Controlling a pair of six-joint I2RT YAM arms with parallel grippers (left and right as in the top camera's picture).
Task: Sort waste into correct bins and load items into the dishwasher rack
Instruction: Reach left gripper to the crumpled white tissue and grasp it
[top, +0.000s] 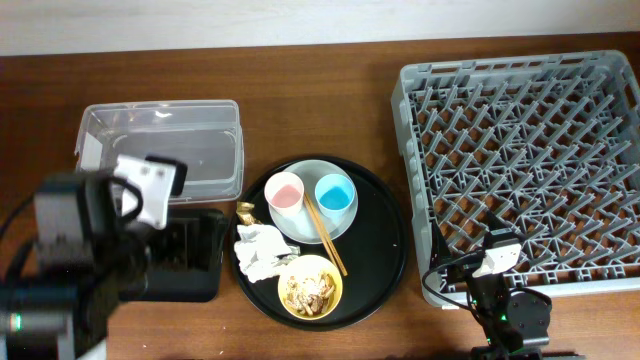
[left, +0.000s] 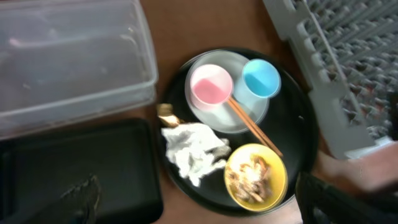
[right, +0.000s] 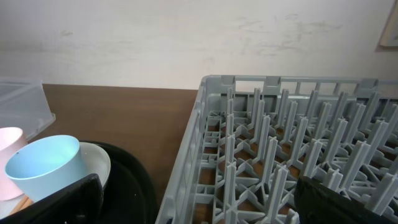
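Observation:
A round black tray (top: 385, 250) holds a pale plate (top: 312, 216) with a pink cup (top: 284, 192) and a light-blue cup (top: 335, 193) on it. Brown chopsticks (top: 326, 236) lie from the plate toward a yellow bowl (top: 311, 288) of beige food scraps (left: 252, 177). A crumpled white tissue (top: 260, 250) and a gold wrapper (top: 245, 211) lie at the tray's left. My left gripper (left: 199, 202) is open and empty, high above the black rectangular tray to the left of the round one. My right gripper (right: 205, 199) is open and empty at the near-left corner of the grey dishwasher rack (top: 525, 170).
A clear plastic tub (top: 160, 145) stands at the back left, empty. A shallow black rectangular tray (top: 195, 260) lies in front of it, partly under my left arm (top: 90, 230). My right arm (top: 505, 300) is at the rack's front edge.

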